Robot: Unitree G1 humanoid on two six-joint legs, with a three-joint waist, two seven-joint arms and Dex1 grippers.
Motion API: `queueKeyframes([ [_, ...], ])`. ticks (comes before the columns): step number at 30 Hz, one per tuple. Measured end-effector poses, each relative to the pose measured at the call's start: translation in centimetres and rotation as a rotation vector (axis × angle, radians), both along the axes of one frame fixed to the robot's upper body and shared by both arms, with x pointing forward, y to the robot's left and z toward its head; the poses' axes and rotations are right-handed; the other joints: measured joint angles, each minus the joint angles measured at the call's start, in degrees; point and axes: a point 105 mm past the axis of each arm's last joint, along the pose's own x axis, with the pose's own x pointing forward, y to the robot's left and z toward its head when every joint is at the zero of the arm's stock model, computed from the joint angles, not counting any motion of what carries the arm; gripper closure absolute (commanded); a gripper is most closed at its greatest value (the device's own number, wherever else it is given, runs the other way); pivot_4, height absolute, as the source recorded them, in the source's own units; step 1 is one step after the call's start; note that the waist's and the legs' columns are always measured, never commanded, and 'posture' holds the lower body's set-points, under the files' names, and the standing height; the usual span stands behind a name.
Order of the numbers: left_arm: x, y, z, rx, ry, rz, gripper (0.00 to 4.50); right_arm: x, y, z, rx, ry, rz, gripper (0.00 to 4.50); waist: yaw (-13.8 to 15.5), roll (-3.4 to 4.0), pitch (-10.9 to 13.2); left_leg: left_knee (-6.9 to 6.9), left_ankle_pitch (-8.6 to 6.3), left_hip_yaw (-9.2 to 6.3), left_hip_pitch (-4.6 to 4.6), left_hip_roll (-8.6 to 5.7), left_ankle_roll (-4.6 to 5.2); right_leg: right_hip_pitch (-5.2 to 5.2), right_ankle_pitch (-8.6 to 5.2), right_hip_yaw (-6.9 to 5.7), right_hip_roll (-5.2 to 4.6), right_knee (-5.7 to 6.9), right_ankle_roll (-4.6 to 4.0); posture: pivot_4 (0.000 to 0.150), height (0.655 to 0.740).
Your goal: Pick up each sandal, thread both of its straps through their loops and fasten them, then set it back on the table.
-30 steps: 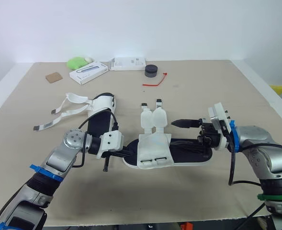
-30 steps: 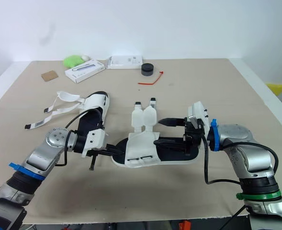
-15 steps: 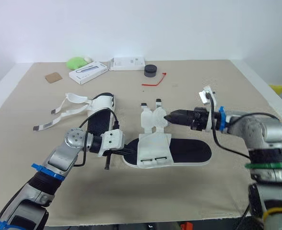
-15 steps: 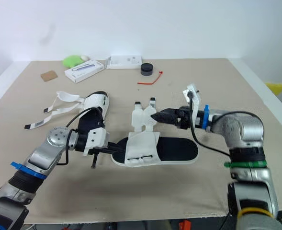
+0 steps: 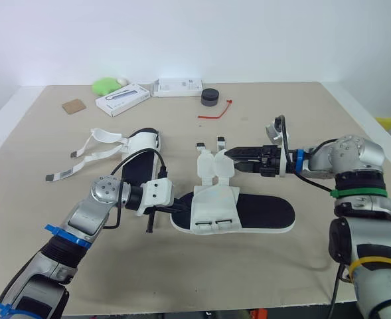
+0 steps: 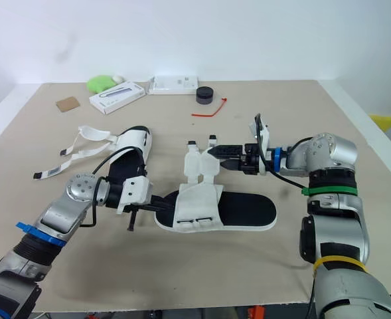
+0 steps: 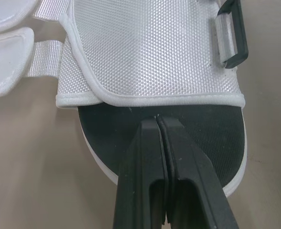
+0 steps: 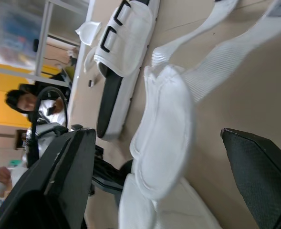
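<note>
Desk: beige surface.
Centre sandal: flat on desk, black footbed, white upper.
Left jaws: clenched, nothing between them, tips on footbed at toe end of centre sandal, against edge of upper.
Right jaws: released, spread either side of padded strap flap just beyond centre sandal's upper.
Second sandal: left of centre sandal, slightly farther, straps loose.
Far beyond centre sandal: red tie, black puck, white boxes.
</note>
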Motion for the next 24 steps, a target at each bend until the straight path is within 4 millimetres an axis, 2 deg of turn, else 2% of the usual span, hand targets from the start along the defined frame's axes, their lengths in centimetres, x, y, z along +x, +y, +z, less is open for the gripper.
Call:
queueKeyframes([
  [5,0.0,0.0,0.0,0.001,-0.005,0.001,4.46,1.8,0.8,0.0,0.025,0.006,-0.059,0.0,0.0,0.0,0.0,0.0,0.0,0.01,0.0,0.01,0.0,0.0,0.0,-0.02,0.02,0.01,0.0,0.15,0.74],
  [8,-0.1,0.0,0.0,0.002,-0.008,-0.001,4.46,2.9,1.3,-1.0,0.032,0.021,-0.108,0.0,0.0,0.01,0.0,-0.01,0.0,0.01,-0.03,0.01,0.0,-0.01,0.03,0.0,0.0,-0.01,-0.05,0.15,0.74],
  [14,-0.1,-0.1,0.0,-0.004,-0.015,0.008,4.46,3.8,2.4,-2.6,0.024,0.043,-0.145,0.0,0.0,0.01,0.0,-0.02,-0.01,0.0,-0.01,-0.01,0.01,-0.11,0.06,0.0,-0.05,0.0,-0.08,0.15,0.74],
  [22,-0.2,-0.1,0.1,-0.004,-0.024,0.009,4.46,5.3,2.1,-1.9,0.071,0.007,-0.251,0.0,0.0,0.02,0.0,-0.02,-0.01,0.06,-0.18,-0.02,0.01,-0.52,0.17,0.1,-0.07,0.04,-0.11,0.15,0.74],
  [24,-0.2,-0.1,0.1,-0.006,-0.025,0.012,4.5,5.6,2.0,-1.6,0.09,0.003,-0.275,0.52,0.0,0.02,0.0,-0.02,-0.01,0.05,-0.2,-0.02,0.01,-0.54,0.17,0.09,-0.08,0.04,-0.1,0.15,0.74],
])
